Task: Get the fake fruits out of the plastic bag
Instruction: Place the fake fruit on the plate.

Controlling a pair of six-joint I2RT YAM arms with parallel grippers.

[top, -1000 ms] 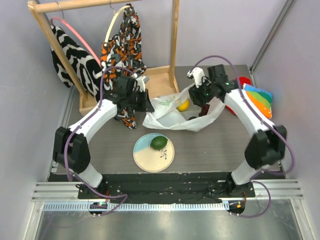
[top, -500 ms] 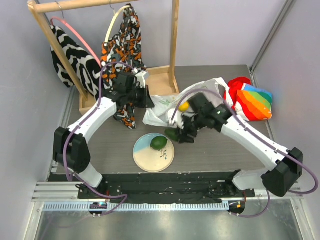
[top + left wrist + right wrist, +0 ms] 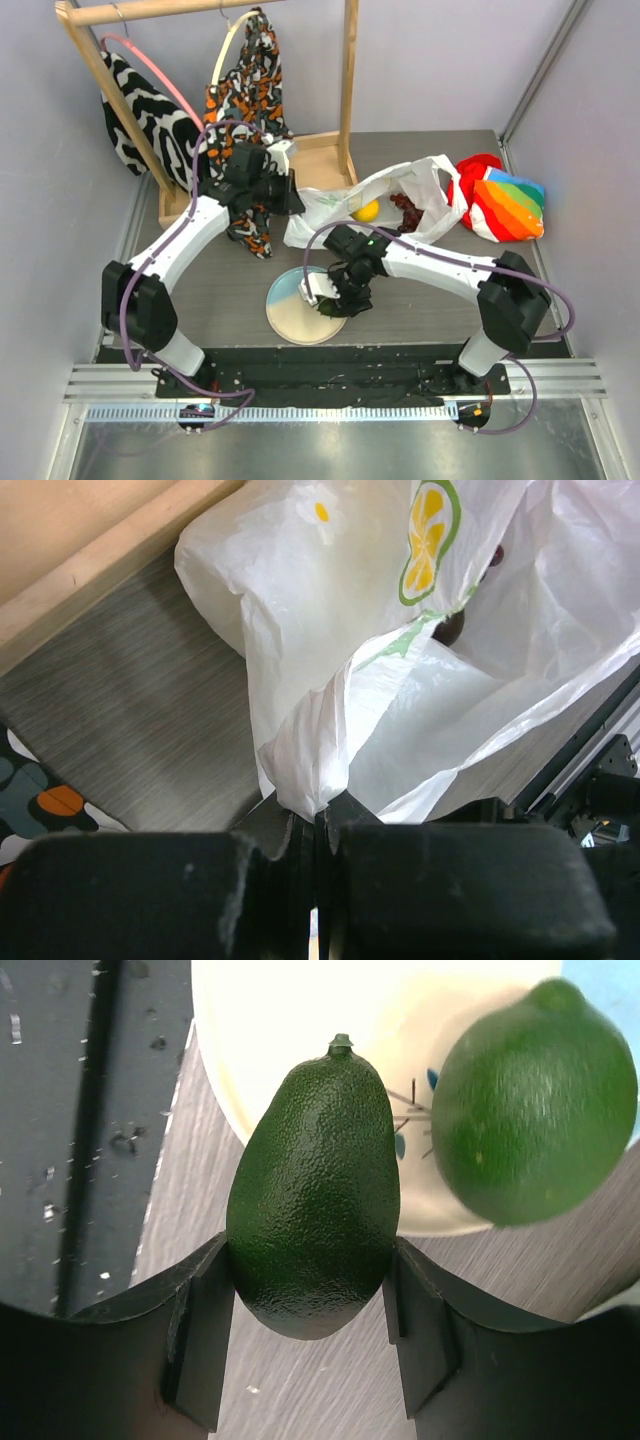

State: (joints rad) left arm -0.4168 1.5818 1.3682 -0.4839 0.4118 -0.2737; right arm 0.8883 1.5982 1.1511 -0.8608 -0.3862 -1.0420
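Right end effector [image 3: 310, 1332] is grasping the avocado [image 3: 312, 1195] over the plate's [image 3: 290, 1020] rim, stem end pointing inward, lime [image 3: 530, 1110] just beside. Left end effector [image 3: 320, 832] is clenched on the bag [image 3: 330, 610] beyond the plate.

The right wrist view's edge clips the lime [image 3: 530, 1110].

A thin white plastic bag [image 3: 325, 213] lies crumpled and open beyond the plate [image 3: 285, 317], a yellow lemon [image 3: 368, 210] and dark purple grapes [image 3: 405, 209] showing inside. A green lime [image 3: 530, 1110] rests on the plate; a pebbly dark avocado [image 3: 315, 1225] overlaps its rim.
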